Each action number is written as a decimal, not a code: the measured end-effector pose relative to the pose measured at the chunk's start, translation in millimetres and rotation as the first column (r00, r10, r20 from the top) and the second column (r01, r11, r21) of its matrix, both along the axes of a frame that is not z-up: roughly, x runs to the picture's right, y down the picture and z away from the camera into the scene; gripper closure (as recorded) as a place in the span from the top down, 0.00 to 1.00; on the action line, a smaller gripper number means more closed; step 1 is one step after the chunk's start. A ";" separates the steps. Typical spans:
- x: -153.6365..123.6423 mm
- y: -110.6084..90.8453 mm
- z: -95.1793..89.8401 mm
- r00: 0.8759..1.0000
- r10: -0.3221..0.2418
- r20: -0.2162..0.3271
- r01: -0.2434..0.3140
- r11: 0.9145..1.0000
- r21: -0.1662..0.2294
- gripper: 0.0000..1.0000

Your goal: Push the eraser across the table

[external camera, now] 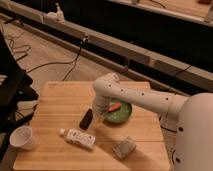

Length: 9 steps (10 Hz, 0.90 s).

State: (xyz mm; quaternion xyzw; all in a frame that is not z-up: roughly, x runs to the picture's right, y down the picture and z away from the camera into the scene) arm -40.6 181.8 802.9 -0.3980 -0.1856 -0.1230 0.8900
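Note:
The eraser (pixel 86 118) is a small flat black block lying on the light wooden table (pixel 55 102), near its middle. My white arm reaches in from the right and bends down over the table. The gripper (pixel 98 116) hangs just right of the eraser, close beside it, between the eraser and a green bowl. Whether it touches the eraser I cannot tell.
A green bowl (pixel 120 114) with an orange item in it stands right of the gripper. A white labelled bottle (pixel 78 137) lies in front of the eraser. A speckled sponge (pixel 124 148) lies front right. A white cup (pixel 22 138) stands front left. Cables lie on the floor behind.

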 end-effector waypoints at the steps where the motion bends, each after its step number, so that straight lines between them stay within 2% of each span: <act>1: 0.0 3.2 2.6 1.000 -0.001 -0.004 0.001 1.000 -0.008 0.00; 5: -3.0 19.8 19.4 1.000 -0.009 -0.021 0.008 0.999 -0.053 0.00; 9: -25.9 19.8 37.3 0.999 -0.054 -0.007 0.054 0.996 -0.070 0.00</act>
